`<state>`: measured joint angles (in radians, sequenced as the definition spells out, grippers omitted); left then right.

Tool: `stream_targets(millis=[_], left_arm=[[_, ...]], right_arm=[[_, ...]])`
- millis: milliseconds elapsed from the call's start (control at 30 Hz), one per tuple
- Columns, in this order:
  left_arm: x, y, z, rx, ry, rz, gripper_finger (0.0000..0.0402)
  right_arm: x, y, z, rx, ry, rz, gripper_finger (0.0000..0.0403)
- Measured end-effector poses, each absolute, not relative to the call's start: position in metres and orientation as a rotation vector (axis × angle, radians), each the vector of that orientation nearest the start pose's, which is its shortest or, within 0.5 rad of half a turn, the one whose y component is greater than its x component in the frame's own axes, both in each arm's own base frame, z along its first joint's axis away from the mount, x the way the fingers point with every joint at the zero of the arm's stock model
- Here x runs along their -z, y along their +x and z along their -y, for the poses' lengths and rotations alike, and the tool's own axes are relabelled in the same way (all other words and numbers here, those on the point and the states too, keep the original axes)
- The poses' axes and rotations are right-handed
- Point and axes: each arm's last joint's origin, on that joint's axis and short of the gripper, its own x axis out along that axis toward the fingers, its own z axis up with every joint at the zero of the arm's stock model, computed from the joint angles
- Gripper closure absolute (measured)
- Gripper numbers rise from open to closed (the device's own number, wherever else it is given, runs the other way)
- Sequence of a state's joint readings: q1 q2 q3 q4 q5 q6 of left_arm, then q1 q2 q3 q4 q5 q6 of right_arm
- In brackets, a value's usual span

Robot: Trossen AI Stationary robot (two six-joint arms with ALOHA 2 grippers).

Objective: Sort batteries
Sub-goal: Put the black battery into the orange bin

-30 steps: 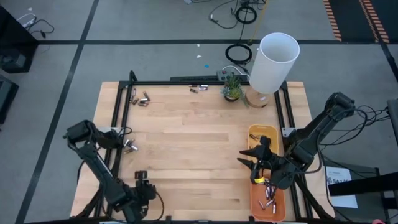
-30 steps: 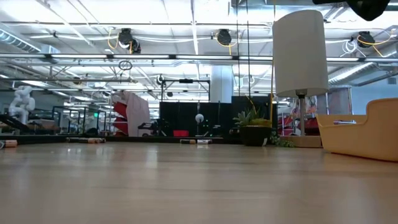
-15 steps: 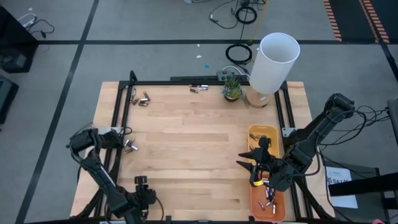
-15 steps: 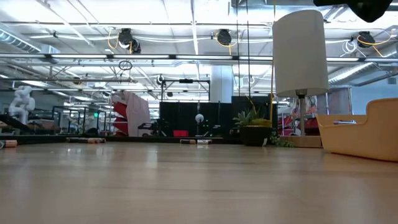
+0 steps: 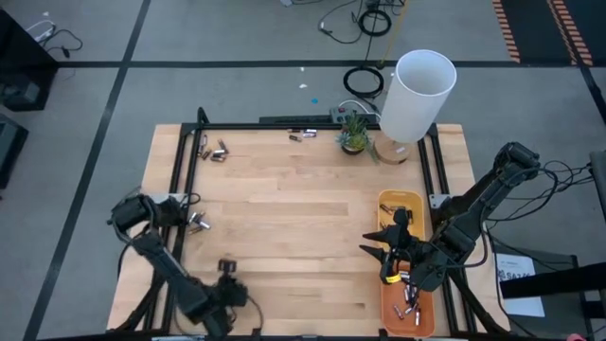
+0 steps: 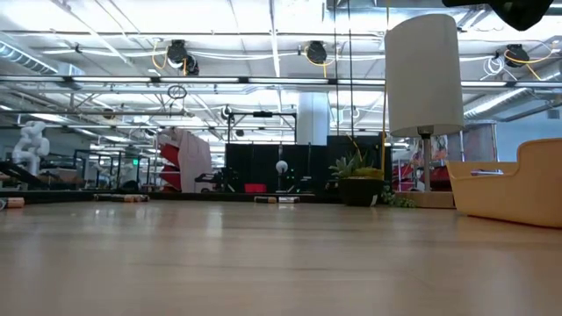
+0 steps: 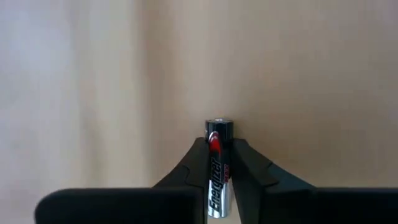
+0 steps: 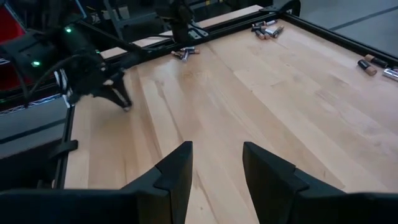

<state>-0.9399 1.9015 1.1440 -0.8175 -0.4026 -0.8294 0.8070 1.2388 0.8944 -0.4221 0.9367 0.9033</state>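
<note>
Down at the near-left corner of the table (image 5: 284, 218), the left gripper (image 7: 219, 152) has its fingers pinched on a silver Energizer battery (image 7: 217, 180), which pokes out past the tips over bare wood. Looks like the step is carrying that cell across to a tray, so I'd keep the pinch firm and the wrist level so it can't slide out lengthwise, then go low and slow. More batteries are still loose: a few at the left edge (image 5: 196, 224), some at the far-left corner (image 5: 216, 150) and a couple along the far edge (image 5: 302, 135). Over on the right, the right gripper (image 8: 214, 165) hangs with its fingers roughly half apart and nothing between them, beside the yellow tray (image 5: 399, 203) and the orange tray (image 5: 389, 308), which already has cells in it.
</note>
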Motion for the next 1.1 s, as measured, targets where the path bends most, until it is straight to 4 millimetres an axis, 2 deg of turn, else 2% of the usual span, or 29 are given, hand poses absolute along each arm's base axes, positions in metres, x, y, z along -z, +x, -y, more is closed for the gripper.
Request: stream_targets(millis=[100,200,367,500,633,833,967,1100], left_arm=[[-0.154,0.221,0.244,-0.139,0.317,-1.11,0.0356],[-0.17,0.246,0.238,-0.094,0.308,-0.961,0.0356],[-0.186,0.308,0.234,0.096,0.274,-0.64,0.0356],[-0.182,0.353,0.223,0.241,0.225,-0.394,0.0356],[-0.175,0.399,0.201,0.244,0.135,-0.193,0.0356],[-0.152,0.473,0.187,0.376,0.068,-0.187,0.0356],[-0.153,0.513,0.191,0.401,0.059,-0.153,0.0356],[-0.154,0.543,0.192,0.411,0.077,-0.133,0.0356]], right_arm=[[-0.268,0.187,-0.161,0.321,0.281,-0.386,0.0271],[-0.268,0.187,-0.161,0.323,0.266,-0.385,0.0271],[-0.268,0.188,-0.16,0.327,0.262,-0.384,0.0271],[-0.27,0.187,-0.159,0.327,0.254,-0.382,0.0271],[-0.27,0.187,-0.158,0.348,0.252,-0.364,0.0271],[-0.27,0.186,-0.157,0.368,0.242,-0.355,0.0271],[-0.269,0.186,-0.156,0.37,0.231,-0.363,0.0271],[-0.269,0.186,-0.157,0.357,0.219,-0.376,0.0271]])
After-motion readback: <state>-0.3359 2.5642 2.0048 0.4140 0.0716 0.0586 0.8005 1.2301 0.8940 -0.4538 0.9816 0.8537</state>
